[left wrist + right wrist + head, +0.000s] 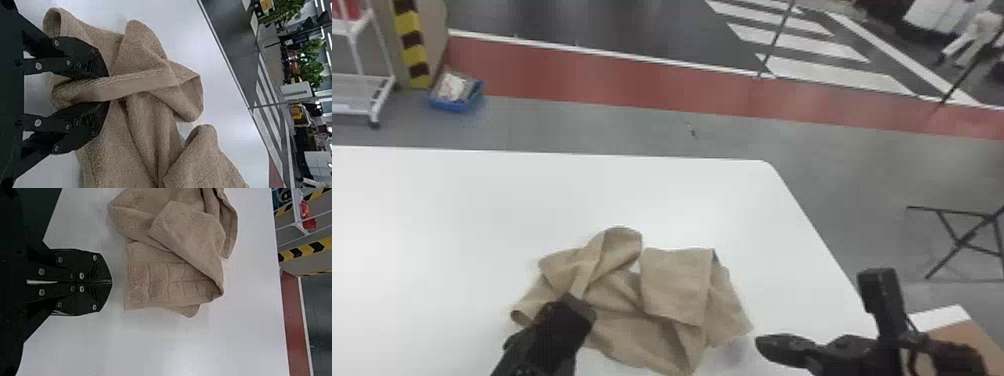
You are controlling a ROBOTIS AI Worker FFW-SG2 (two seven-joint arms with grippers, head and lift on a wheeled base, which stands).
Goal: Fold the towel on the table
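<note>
In the head view my left gripper [579,306] is at the left part of the crumpled tan towel [677,285], which lies bunched with overlapping folds on the white table [457,210]. The left wrist view has my left gripper [105,89] closing on a raised fold of the towel [145,117]. My right gripper [763,345] is to the right of the towel in the head view, apart from it. In the right wrist view the right gripper [111,282] has its fingers together with nothing between them, just short of the towel's edge [156,286].
The table's right edge [812,225] slants down toward the right arm. Beyond the table are a blue bin [457,103] on the floor, a white rack [382,95] at the left and a black folding stand [959,242] at the right.
</note>
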